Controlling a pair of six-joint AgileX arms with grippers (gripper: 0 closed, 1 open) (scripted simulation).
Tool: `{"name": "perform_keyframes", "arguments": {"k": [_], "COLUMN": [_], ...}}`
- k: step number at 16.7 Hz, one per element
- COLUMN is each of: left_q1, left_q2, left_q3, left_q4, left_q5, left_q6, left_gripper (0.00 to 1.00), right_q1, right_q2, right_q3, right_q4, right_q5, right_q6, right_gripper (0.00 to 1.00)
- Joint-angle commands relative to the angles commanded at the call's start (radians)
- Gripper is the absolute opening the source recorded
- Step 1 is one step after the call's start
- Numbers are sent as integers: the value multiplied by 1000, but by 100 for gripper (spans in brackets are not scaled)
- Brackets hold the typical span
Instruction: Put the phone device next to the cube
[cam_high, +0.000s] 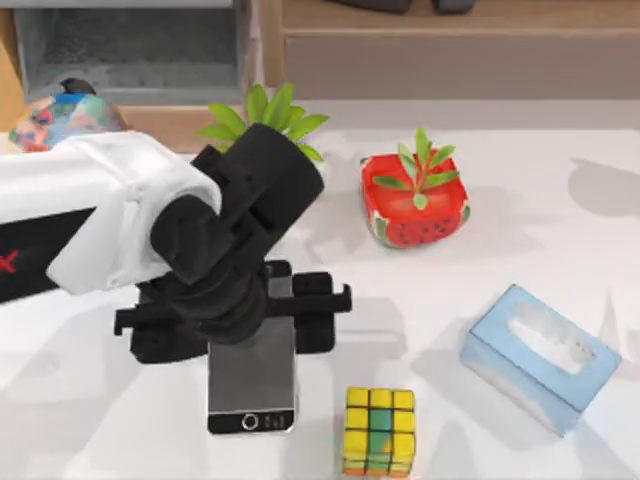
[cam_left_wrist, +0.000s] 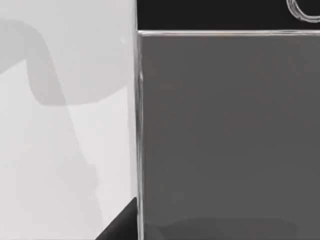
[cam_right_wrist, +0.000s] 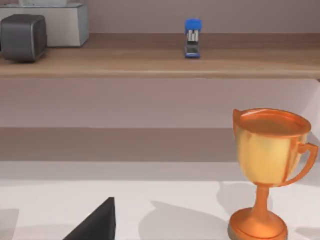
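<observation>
Cube (cam_high: 379, 430) sat at near edge of white surface (cam_high: 90, 420), phone device (cam_high: 251, 385) lay flat just left of it, left gripper (cam_high: 232, 310) spread wide over phone's far end, watermelon planter (cam_high: 415, 200) farther back.

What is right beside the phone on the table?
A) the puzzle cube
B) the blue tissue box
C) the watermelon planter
A: in the top view the cube sits just right of the phone, clear of the left hand.

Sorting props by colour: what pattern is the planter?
Red watermelon pattern, green rind; planter shows best in the top view.
</observation>
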Motion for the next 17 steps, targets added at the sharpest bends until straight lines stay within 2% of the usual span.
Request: {"name": "perform_keyframes", "arguments": {"k": [9,14,17], "left_q1": [1,1,1], "left_q2": [52,58,58], "left_q3": [-132,-138,-138], "left_q4": [-35,-36,-36], "left_q5": [47,47,47], "left_q6": [17,17,17], "left_gripper": [0,0,23], "right_q1": [0,0,0], "right_q2": [0,0,0], "right_q3": [0,0,0], "right_q4": [0,0,0], "right_q5": [0,0,0], "right_q6": [0,0,0], "right_gripper": [100,100,100]}}
